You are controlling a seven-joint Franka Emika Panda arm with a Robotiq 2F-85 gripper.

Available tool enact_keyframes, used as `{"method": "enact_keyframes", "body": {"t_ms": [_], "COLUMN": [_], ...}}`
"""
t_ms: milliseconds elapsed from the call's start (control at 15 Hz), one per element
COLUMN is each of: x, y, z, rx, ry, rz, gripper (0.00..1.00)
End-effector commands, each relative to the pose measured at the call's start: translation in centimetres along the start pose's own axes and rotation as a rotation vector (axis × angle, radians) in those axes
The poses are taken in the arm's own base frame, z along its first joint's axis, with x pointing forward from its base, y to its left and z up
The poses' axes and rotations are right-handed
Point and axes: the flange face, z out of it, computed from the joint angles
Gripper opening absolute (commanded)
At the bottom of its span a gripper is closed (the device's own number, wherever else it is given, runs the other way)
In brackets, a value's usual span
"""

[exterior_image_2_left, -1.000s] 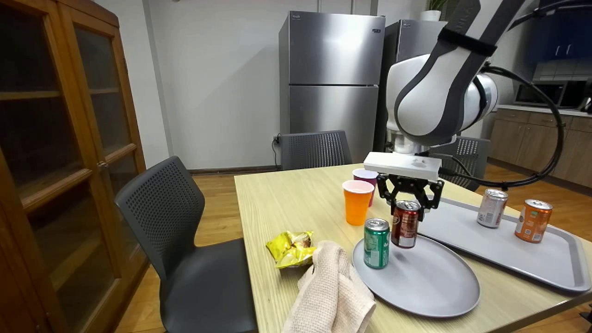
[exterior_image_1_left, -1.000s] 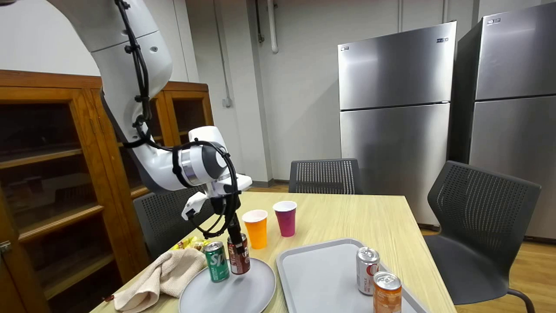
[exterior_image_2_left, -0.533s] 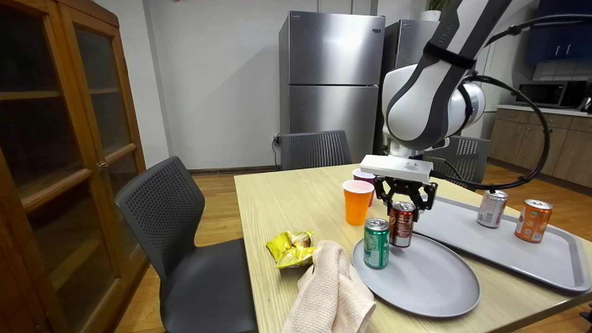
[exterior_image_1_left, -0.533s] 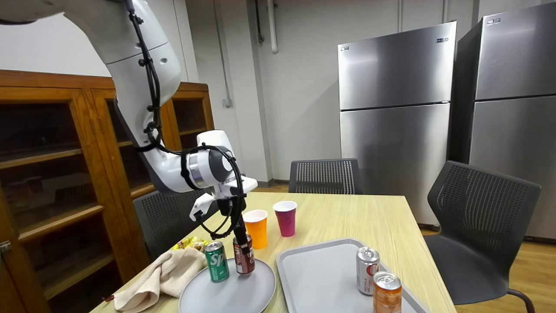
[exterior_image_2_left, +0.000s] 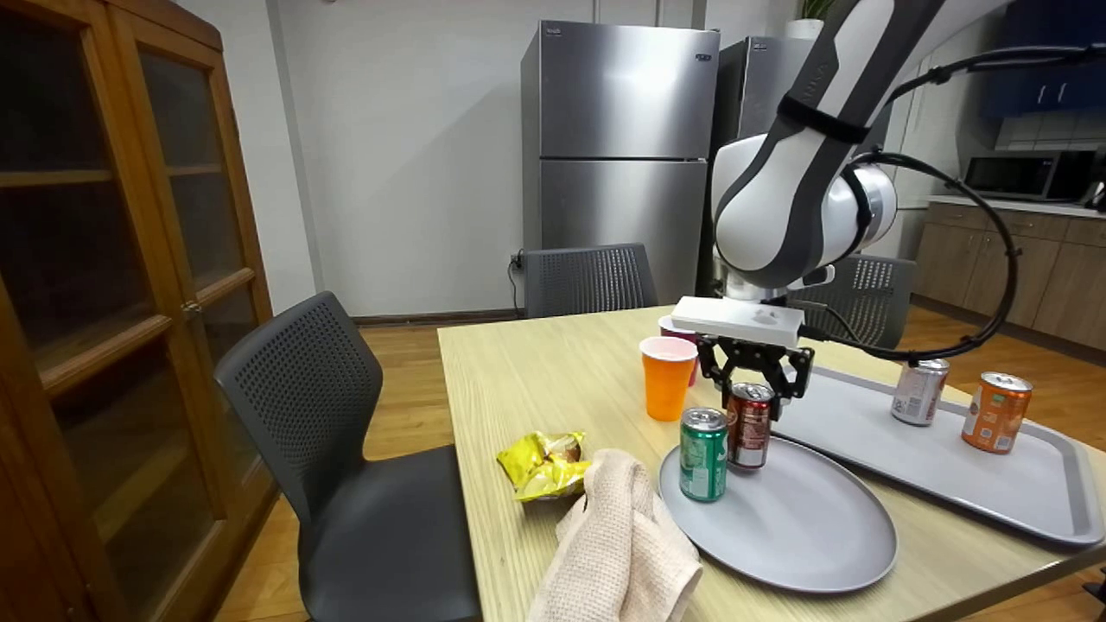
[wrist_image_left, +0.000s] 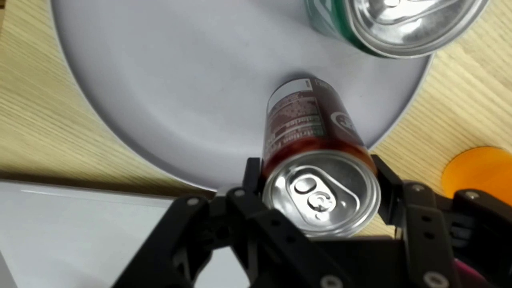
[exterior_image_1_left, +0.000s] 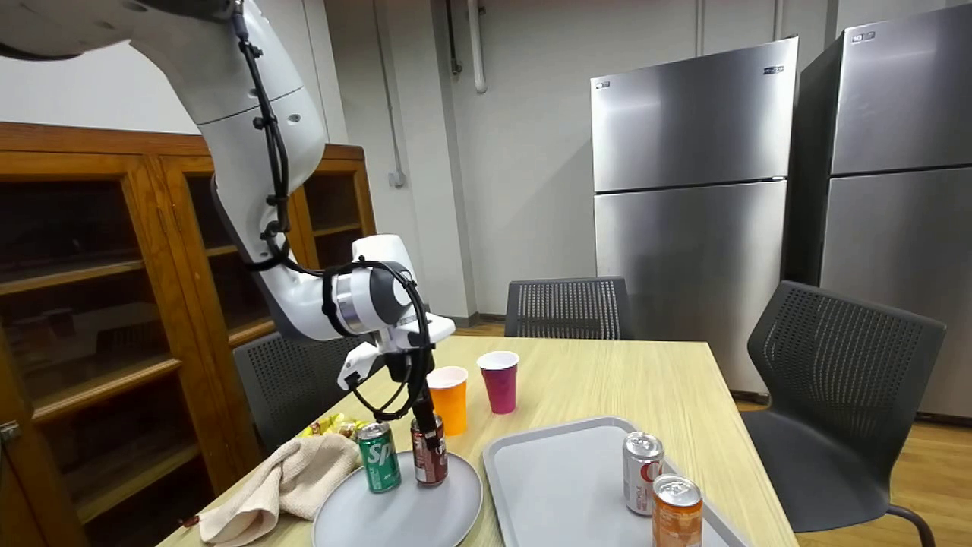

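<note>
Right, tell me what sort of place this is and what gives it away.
Most likely a break room or shared kitchen, perhaps at a workplace. What points to it: two tall steel fridges by the wall, a microwave in the background, and a table with several chairs around it.

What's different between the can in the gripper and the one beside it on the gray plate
The can in the gripper is dark red, the neighboring can green. The gripper is releasing the red can; the neighboring can stands free on the round plate. Both are upright and silver-topped.
</note>
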Motion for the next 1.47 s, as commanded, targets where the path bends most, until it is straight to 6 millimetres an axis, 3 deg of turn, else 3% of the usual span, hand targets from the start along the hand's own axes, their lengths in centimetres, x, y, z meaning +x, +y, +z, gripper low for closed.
{"method": "enact_keyframes", "body": {"t_ms": [0, 333, 800, 1400], "x": [0.7, 1.6, 4.3, 9.5], "y": [-0.2, 0.8, 3.5, 8.8], "z": [-0.6, -2.0, -4.1, -3.3], "rx": [-0.018, -0.015, 0.0, -0.021], "ry": [-0.012, 0.01, 0.035, 0.046], "rz": [-0.013, 0.001, 0.028, 0.112], "gripper": [0.96, 1.0, 1.0, 1.0]}}
